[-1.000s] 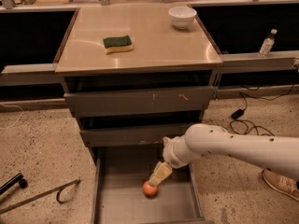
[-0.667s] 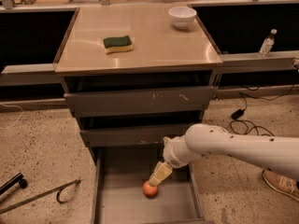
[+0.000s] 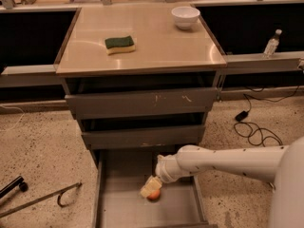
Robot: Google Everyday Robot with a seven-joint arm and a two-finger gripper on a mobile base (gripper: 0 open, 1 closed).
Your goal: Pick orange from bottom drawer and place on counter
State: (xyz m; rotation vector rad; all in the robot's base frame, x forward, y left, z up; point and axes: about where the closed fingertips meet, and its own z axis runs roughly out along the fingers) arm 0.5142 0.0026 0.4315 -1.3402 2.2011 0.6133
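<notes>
The orange [image 3: 155,195] lies on the floor of the open bottom drawer [image 3: 124,208], near its middle. My gripper [image 3: 150,188], pale yellow at the end of the white arm [image 3: 213,161], reaches down into the drawer from the right. It sits right on top of the orange and covers the orange's upper left part. The beige counter [image 3: 152,42] is the cabinet top above the two grey drawers [image 3: 142,103].
A green-and-yellow sponge [image 3: 119,44] and a white bowl [image 3: 185,17] are on the counter. A clear bottle [image 3: 271,43] stands on the ledge at right. A black cable [image 3: 251,129] lies on the speckled floor at right, and a metal tool [image 3: 40,199] at left.
My gripper has moved down and to the left inside the drawer, from just above and right of the orange to right on it. The orange has not moved.
</notes>
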